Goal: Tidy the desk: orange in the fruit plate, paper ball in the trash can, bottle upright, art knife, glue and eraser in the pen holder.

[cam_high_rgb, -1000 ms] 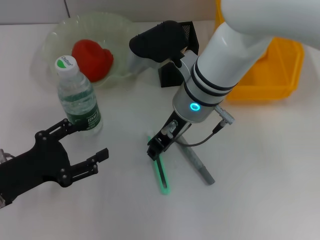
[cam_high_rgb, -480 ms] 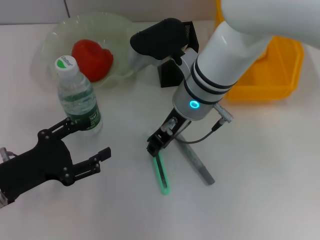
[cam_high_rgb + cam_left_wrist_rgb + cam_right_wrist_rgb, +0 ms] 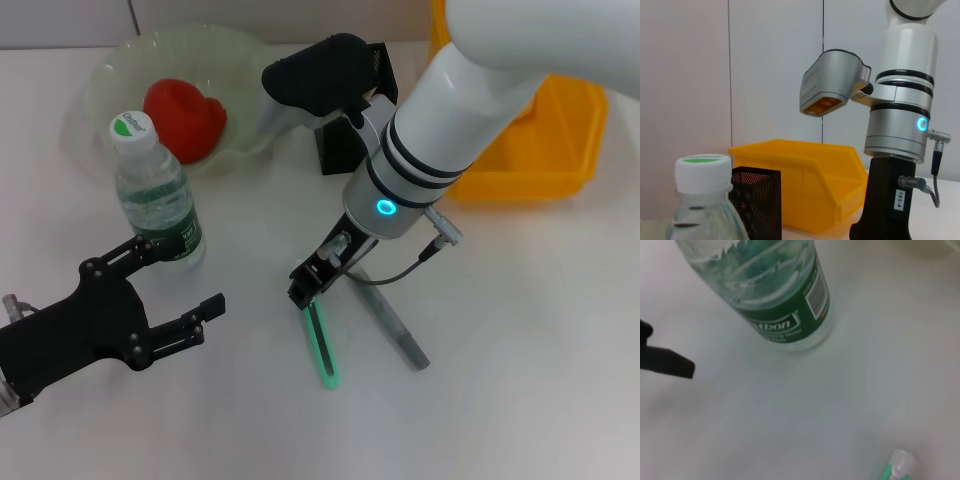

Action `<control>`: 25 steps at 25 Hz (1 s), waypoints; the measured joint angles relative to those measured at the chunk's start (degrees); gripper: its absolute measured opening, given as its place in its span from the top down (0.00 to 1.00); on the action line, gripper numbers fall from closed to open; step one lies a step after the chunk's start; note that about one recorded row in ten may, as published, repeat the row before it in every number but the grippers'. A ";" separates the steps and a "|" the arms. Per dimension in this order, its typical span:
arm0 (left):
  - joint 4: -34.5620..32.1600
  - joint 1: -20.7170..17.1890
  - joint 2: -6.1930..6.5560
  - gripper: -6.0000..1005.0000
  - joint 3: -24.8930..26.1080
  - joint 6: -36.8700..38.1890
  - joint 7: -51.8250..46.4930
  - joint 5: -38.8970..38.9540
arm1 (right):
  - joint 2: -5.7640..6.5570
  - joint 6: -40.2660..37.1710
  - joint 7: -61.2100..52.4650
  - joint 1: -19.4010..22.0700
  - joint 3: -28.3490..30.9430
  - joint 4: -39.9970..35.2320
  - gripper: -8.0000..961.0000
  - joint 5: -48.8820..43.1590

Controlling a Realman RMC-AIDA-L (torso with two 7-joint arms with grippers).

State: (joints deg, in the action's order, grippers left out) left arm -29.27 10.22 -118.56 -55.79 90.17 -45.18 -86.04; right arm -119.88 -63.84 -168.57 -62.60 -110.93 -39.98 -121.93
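My right gripper (image 3: 308, 287) hangs at the near end of the art knife (image 3: 322, 349) on the desk (image 3: 520, 340) — whether its jaws grip, I cannot tell. The glue (image 3: 393, 325) lies just beside. My left gripper (image 3: 175, 290) — jaws apart — sits by the upright bottle (image 3: 156, 192).

I read this site as a robot test room laid out as an office desk. The worktop (image 3: 520, 340) is plain white and bare of any covering. Behind it the left wrist view shows flat pale wall panels (image 3: 690, 75) with narrow vertical seams (no window or shelving in view). The props are desk items: a black mesh pen holder (image 3: 352, 130), a yellow plastic trash can (image 3: 550, 140), a water bottle (image 3: 155, 195) and a pale green fruit plate (image 3: 120, 60).
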 joint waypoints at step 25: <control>0.26 0.44 0.00 0.19 -0.04 -0.17 0.09 0.00 | 0.01 1.38 0.57 -0.47 -3.07 1.00 0.78 1.02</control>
State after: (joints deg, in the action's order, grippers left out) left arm -29.00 10.66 -118.56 -55.83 90.01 -45.08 -86.04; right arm -119.87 -62.46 -168.01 -63.07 -113.99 -38.99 -120.92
